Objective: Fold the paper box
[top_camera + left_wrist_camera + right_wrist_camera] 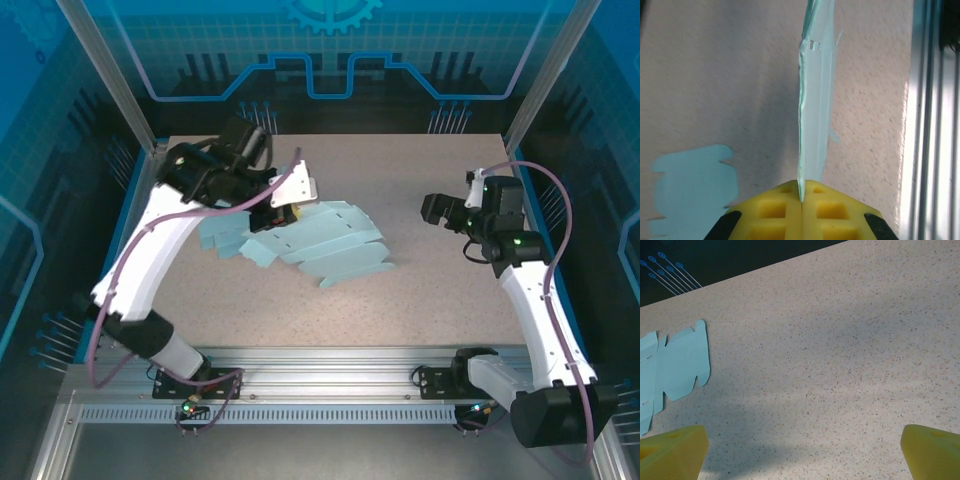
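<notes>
L gripper (801,196) tight on paper box (815,115) — R gripper (803,452) wide

Speckled beige tabletop (430,300) is seen across the centre of the top view. Silver aluminium rails (330,362) are laid along the lower edge, with a slotted strip (300,412) below them. Blue circuit-print panels (330,60) are mounted along the upper edge and both sides, framed by angled aluminium posts (108,70) at upper left and upper right.
</notes>
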